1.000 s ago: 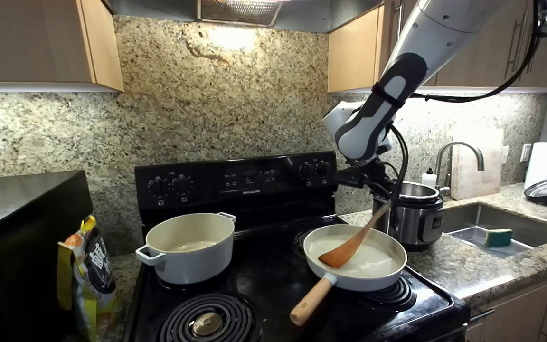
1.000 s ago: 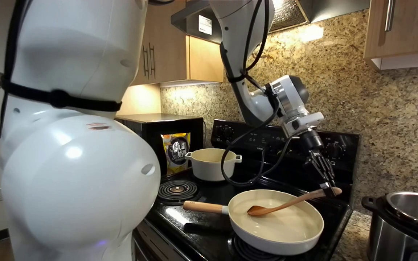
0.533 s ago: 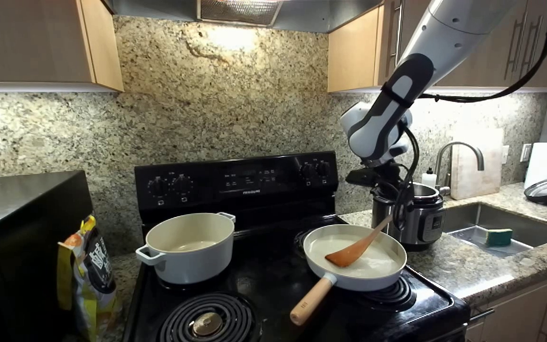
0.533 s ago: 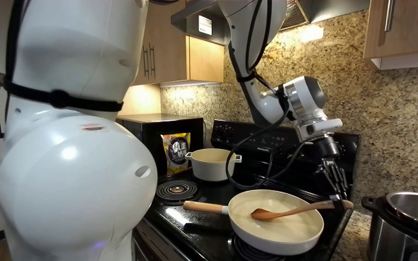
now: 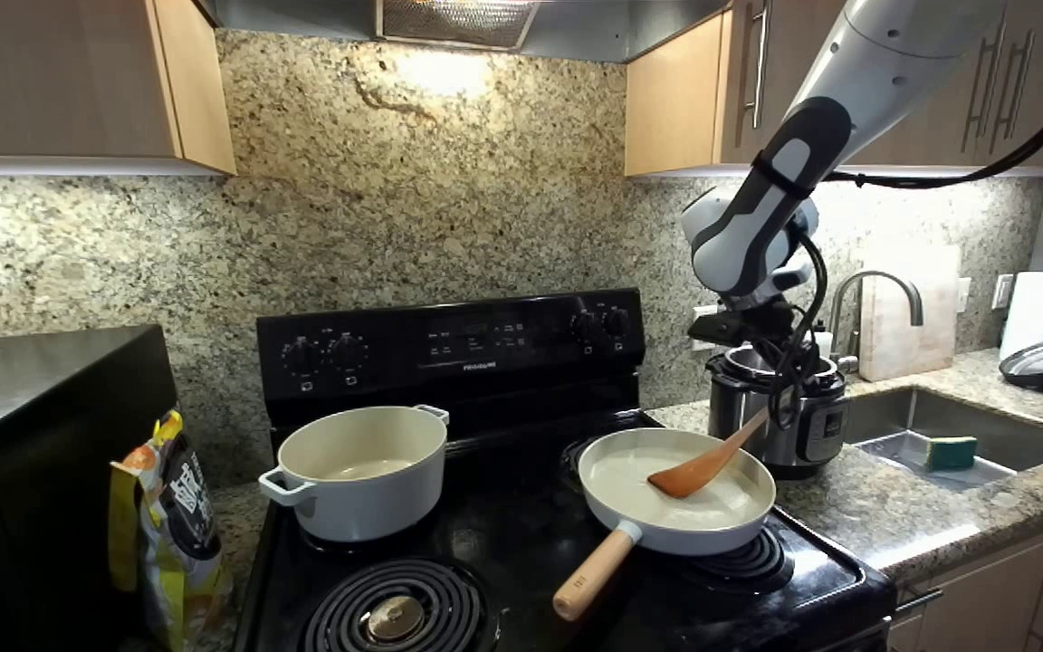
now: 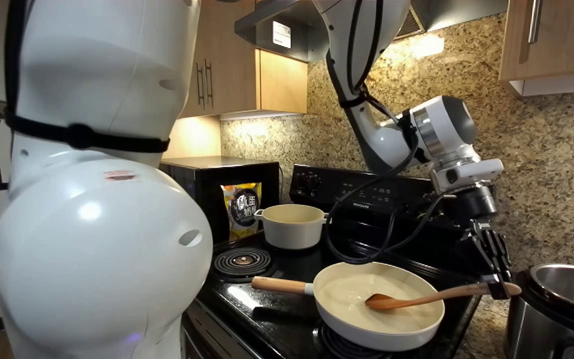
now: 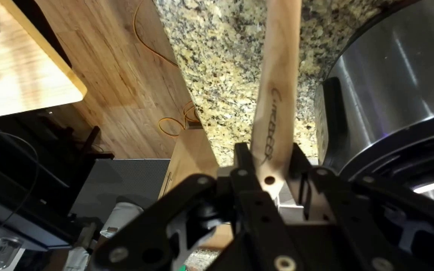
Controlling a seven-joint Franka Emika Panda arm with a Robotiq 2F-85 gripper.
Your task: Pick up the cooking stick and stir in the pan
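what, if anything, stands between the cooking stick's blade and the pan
Nothing visible. The gripper holds the cooking stick by its handle end, and in both exterior views its blade shows inside the pan with nothing in between; whether they touch is unclear.

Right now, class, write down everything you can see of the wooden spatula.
The wooden spatula has a flat, orange-brown blade and a long, paler handle with dark lettering and a round hole near its end. The gripper clasps the handle near that end. The spatula slants downward, its blade inside the white pan and its handle reaching out past it. Whether blade or handle touches the pan is unclear.
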